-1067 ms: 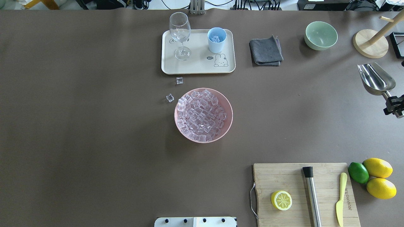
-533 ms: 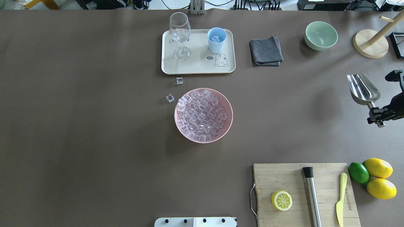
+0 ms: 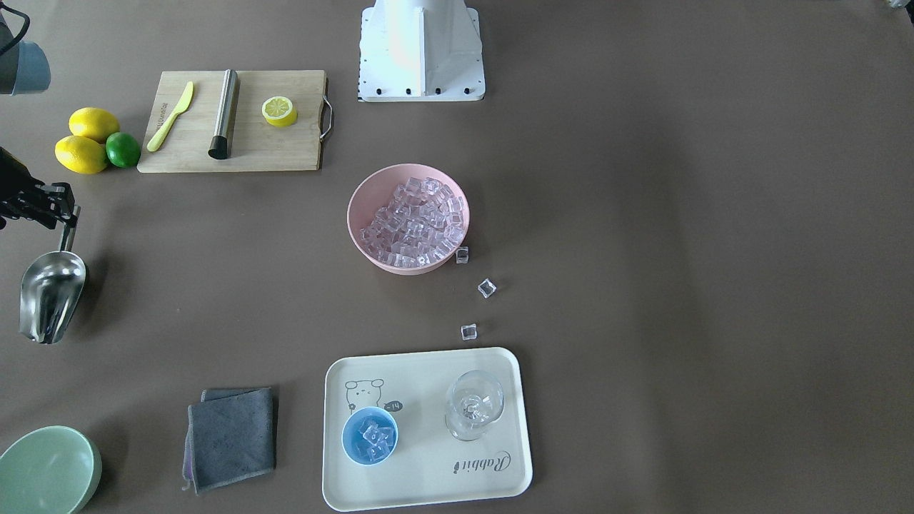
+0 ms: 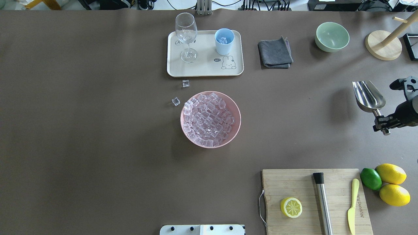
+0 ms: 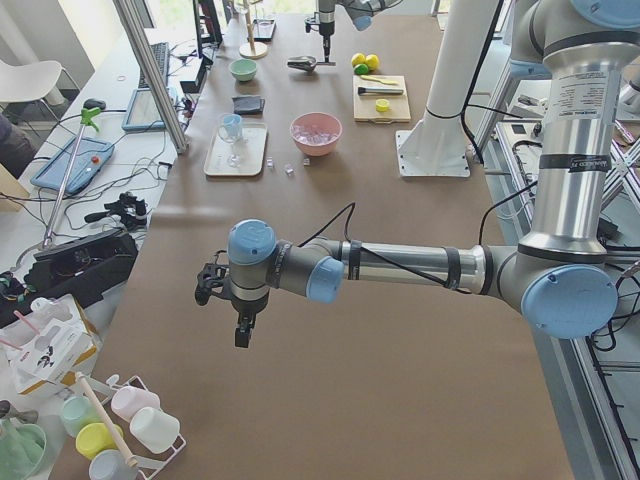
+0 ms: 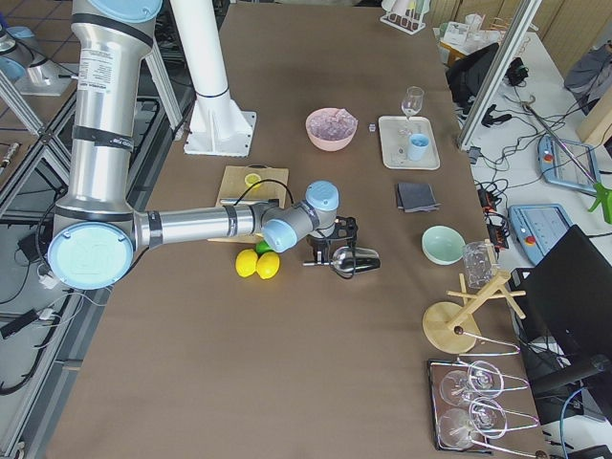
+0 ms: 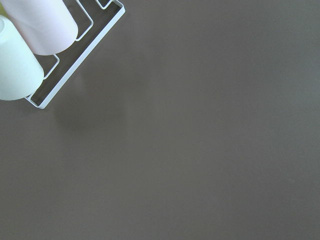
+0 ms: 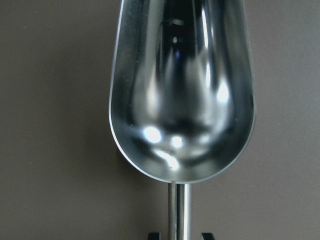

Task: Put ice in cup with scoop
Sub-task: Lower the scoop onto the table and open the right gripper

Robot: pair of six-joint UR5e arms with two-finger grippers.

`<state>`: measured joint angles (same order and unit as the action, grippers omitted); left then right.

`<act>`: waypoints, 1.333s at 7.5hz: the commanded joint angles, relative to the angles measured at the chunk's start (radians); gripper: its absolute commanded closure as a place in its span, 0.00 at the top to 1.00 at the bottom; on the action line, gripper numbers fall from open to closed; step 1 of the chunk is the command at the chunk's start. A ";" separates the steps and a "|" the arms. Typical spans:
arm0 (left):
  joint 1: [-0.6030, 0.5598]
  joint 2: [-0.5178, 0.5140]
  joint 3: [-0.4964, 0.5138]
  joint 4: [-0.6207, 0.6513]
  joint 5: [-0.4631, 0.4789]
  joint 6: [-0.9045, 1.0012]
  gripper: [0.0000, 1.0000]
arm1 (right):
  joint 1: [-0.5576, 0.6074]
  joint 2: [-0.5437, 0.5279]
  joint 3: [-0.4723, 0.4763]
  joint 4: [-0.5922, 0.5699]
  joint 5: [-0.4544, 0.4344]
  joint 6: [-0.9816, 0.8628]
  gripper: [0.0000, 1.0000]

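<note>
The ice (image 4: 209, 119) is heaped in a pink bowl (image 4: 235, 130) at mid-table. The light-blue cup (image 4: 224, 41) stands on a cream tray (image 4: 202, 70) and holds a few cubes. My right gripper (image 4: 381, 124) is shut on the handle of the steel scoop (image 4: 368, 96) and holds it above the table at the right side, far from the bowl. The scoop's trough is empty in the right wrist view (image 8: 180, 90). My left gripper (image 5: 241, 330) shows only in the exterior left view, far from the bowl; I cannot tell whether it is open or shut.
Two loose cubes (image 4: 185, 83) (image 4: 175, 101) lie between tray and bowl. A wine glass (image 4: 186, 36) stands on the tray. A grey cloth (image 4: 275, 52), green bowl (image 4: 331, 36) and wooden stand (image 4: 382, 45) sit at the far right. A cutting board (image 4: 294, 186) and lemons (image 4: 392, 184) lie near right.
My right gripper has carried the scoop leftward and a little toward the robot, in from the table's right edge. Nothing else has moved.
</note>
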<state>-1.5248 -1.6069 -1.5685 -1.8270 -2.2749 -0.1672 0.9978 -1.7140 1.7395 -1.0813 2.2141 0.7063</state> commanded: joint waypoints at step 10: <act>0.025 -0.013 0.001 0.000 0.000 -0.002 0.99 | 0.468 -0.045 0.149 -0.535 0.145 -0.723 1.00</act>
<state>-1.5046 -1.6163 -1.5682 -1.8270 -2.2746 -0.1684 1.4108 -1.7579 1.8903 -1.5524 2.3578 0.0661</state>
